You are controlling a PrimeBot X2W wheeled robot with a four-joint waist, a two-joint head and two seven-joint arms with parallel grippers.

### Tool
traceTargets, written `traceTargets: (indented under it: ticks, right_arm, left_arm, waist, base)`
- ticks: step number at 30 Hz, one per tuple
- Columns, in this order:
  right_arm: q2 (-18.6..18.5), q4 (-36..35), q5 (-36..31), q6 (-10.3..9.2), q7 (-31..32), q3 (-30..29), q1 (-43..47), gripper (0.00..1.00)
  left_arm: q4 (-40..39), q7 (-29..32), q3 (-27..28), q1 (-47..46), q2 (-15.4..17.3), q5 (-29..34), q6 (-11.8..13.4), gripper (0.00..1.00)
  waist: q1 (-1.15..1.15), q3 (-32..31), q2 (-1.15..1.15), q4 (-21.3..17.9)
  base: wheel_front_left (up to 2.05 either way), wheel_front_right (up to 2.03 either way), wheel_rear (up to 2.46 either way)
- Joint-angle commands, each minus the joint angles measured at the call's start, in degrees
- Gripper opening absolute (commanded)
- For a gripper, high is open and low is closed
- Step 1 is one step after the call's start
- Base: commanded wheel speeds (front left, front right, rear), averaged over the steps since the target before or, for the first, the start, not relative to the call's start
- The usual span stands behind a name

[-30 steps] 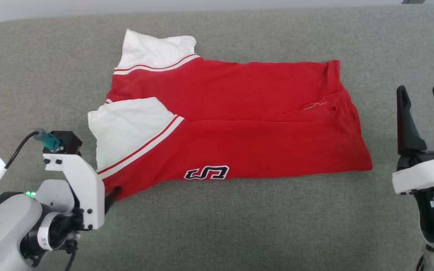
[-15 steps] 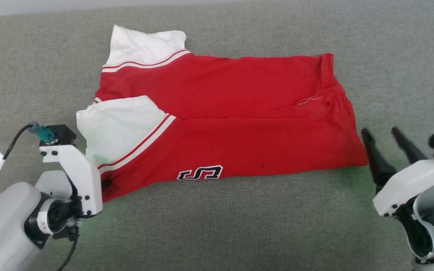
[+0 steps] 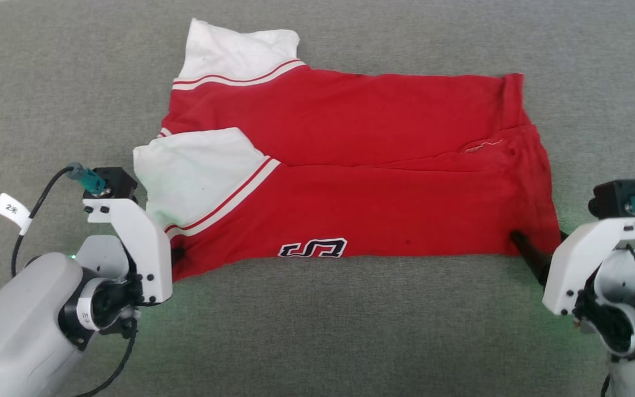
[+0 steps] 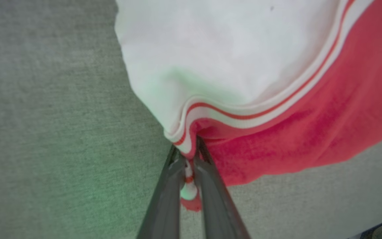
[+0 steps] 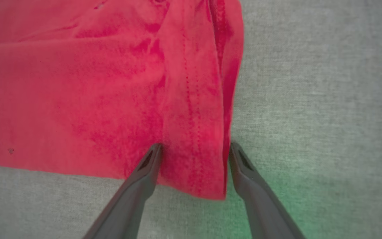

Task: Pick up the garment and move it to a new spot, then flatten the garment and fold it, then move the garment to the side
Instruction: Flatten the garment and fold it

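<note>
Pinching garment (image 3: 394,138) edge, left fingers (image 4: 162,205)

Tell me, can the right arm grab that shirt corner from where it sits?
Probably yes: its open fingers straddle the shirt at its corner, one over the cloth, one just beyond the hem, and nothing lies between.

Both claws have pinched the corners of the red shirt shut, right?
Not both. The left claw is shut on a corner of the shirt, but the right claw is open, straddling the other corner without pinching it. The right wrist view shows it.
</note>
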Motion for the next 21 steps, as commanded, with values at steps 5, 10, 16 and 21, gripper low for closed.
traceTargets:
  ticks: [5, 10, 16, 21]
  right_arm:
    - [-0.01, 6.22, 2.56, 0.03, 5.81, 3.04, -1.49, 0.99]
    - [-2.17, 9.64, 3.78, -0.02, 7.81, 4.11, -3.13, 0.0]
    - [-5.52, 6.86, 6.12, -0.02, 9.52, 3.2, -3.76, 0.0]
    - [-8.31, 1.51, 8.16, -0.02, 12.56, 1.42, -3.01, 0.0]
  left_arm:
    - [0.55, -0.19, -1.61, 0.37, -2.92, 0.68, -0.76, 0.0]
    - [0.39, -0.84, -0.77, 0.93, -2.84, -0.34, -0.87, 0.0]
    - [-2.65, -0.63, 0.87, 1.62, 0.3, -0.97, 0.73, 0.0]
    - [-8.02, 0.35, 2.32, 3.22, 3.49, -2.0, 3.62, 0.0]
  waist:
    - [0.0, 0.57, -0.01, 1.21]
    - [0.0, 0.5, -0.01, 1.81]
    - [0.0, -0.05, -0.01, 2.05]
    - [0.0, -1.02, -0.01, 2.27]
  base:
    - [0.0, 0.0, 0.0]
    - [0.0, 0.0, 0.0]
    - [0.0, 0.0, 0.0]
    - [0.0, 0.0, 0.0]
